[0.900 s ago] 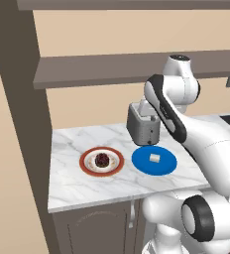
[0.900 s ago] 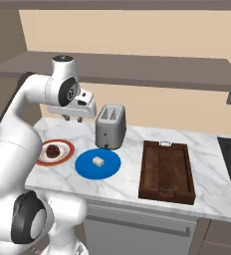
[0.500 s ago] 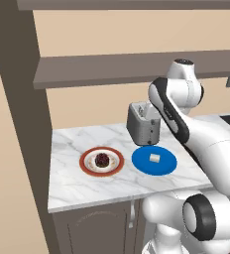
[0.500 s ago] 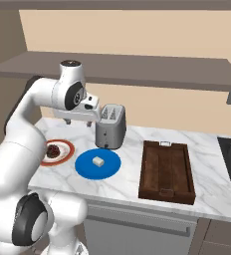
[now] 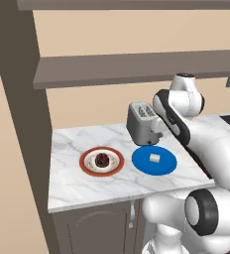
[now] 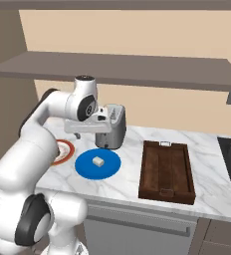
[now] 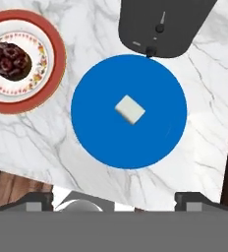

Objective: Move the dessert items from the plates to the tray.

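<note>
Nearest the robot, along the front of the marble bench (image 6: 137, 184), lies the blue plate (image 6: 98, 164) with the pale cream cube (image 6: 98, 161) sitting close to its middle. In the hand view the cube (image 7: 129, 110) shows as a small tilted square on the blue plate (image 7: 101, 142), clear of the rim all round. The pincer (image 7: 114, 198) hangs above this plate, looking straight down on it; its two dark finger tips (image 7: 36, 199) stand far apart at the bottom corners of that view, jaws spread wide with nothing between them.

Just beside the blue plate, to the robot's left, is the white plate with the red-orange rim (image 5: 101, 161), the two plates near each other but apart. The dark reddish-brown cupcake (image 5: 102, 159) rests in its centre. From the right base view part of this plate (image 6: 65, 150) is hidden behind the arm.

To the right of the blue plate, well apart from it, the dark brown wooden tray (image 6: 167, 171) lies lengthwise on the bench with neither dessert in it.

Further back, just behind the blue plate, stands the grey toaster (image 5: 142, 123), its base close to the plate's far edge. Above it a brown wall shelf (image 6: 112, 67) runs across the beige wall.
</note>
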{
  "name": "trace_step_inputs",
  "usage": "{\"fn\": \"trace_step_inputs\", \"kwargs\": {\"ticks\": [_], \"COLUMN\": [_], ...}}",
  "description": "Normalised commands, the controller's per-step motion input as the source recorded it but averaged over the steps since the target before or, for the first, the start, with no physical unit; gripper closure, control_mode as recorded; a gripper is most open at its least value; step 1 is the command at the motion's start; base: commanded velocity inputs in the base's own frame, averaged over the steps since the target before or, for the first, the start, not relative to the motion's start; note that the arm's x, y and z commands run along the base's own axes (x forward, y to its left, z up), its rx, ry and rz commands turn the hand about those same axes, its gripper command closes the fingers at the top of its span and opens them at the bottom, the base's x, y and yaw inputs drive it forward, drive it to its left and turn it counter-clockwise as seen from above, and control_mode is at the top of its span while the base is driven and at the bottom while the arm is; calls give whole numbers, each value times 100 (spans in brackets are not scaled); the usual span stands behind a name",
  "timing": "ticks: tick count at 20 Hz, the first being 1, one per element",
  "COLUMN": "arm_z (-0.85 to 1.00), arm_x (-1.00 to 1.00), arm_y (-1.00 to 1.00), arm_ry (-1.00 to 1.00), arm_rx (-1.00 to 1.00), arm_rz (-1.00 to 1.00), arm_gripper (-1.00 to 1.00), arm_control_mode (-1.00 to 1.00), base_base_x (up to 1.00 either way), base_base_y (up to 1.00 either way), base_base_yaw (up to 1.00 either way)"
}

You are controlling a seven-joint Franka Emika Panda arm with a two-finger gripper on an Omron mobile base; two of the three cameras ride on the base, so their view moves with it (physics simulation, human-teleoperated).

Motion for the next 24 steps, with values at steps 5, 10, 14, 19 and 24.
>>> {"fn": "trace_step_inputs", "kwargs": {"ticks": [5, 10, 14, 19, 24], "arm_z": [-57, -53, -61, -60, -44], "arm_x": [0, 6, 26, 39, 55], "arm_y": [-15, -1, 0, 0, 0], "arm_ry": [-1, 0, 0, 0, 0], "arm_rx": [1, 5, 0, 0, -5], "arm_rz": [18, 13, 10, 9, 8], "arm_gripper": [-100, -100, -100, -100, -100], "arm_control_mode": [-100, -100, -100, -100, -100], "base_base_x": [0, 0, 0, 0, 0], "base_base_y": [0, 0, 0, 0, 0], "base_base_yaw": [0, 0, 0, 0, 0]}}
